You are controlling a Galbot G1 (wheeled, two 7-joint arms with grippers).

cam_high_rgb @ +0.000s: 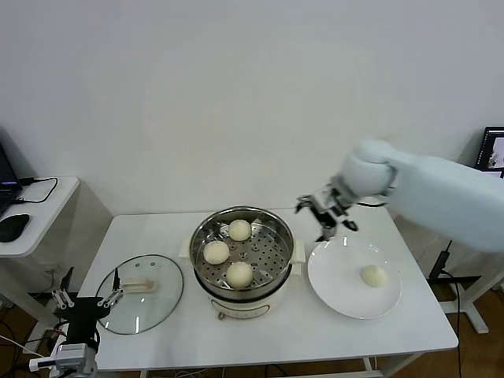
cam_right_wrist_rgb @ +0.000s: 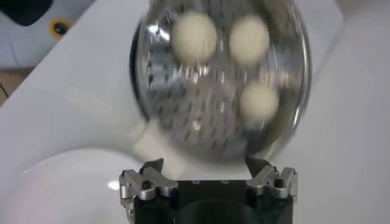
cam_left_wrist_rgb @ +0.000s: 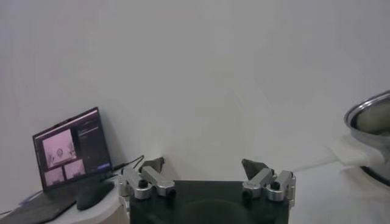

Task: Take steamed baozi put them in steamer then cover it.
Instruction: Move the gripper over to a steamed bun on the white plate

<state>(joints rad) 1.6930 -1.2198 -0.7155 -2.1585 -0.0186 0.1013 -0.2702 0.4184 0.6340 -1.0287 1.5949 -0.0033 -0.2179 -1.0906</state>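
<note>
Right gripper [cam_high_rgb: 324, 216] empty; steamer [cam_right_wrist_rgb: 222, 79] blurred.

Four steamed baozi in all: three [cam_high_rgb: 239, 230] [cam_high_rgb: 216, 252] [cam_high_rgb: 239, 273] sit inside one steamer [cam_high_rgb: 287, 234], and one [cam_high_rgb: 373, 276] lies on the single white plate [cam_high_rgb: 335, 272]. One glass lid [cam_high_rgb: 134, 303] rests on one white table [cam_high_rgb: 299, 331]. Two robot grippers are visible, left gripper [cam_high_rgb: 87, 300] and right gripper [cam_high_rgb: 324, 214]. One laptop [cam_left_wrist_rgb: 70, 152] stands on a side desk.
</note>
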